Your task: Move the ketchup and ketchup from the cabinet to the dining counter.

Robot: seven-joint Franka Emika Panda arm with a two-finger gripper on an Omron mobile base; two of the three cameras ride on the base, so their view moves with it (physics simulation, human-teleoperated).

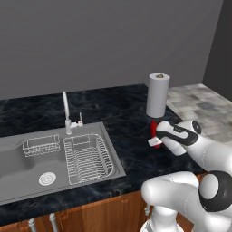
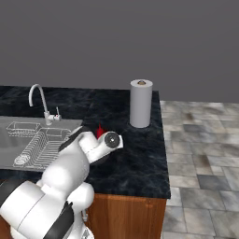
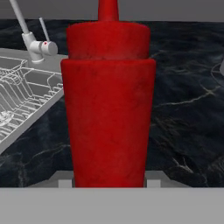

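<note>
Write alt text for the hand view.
An all-red ketchup bottle stands upright between the gripper tips, close to the camera, over black veined marble counter. To its left are a steel sink with wire rack and tap.

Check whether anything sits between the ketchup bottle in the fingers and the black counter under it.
Nothing visible does. The ketchup bottle stands upright over bare dining counter; the paper towel roll is behind it and the sink off to its side.
</note>
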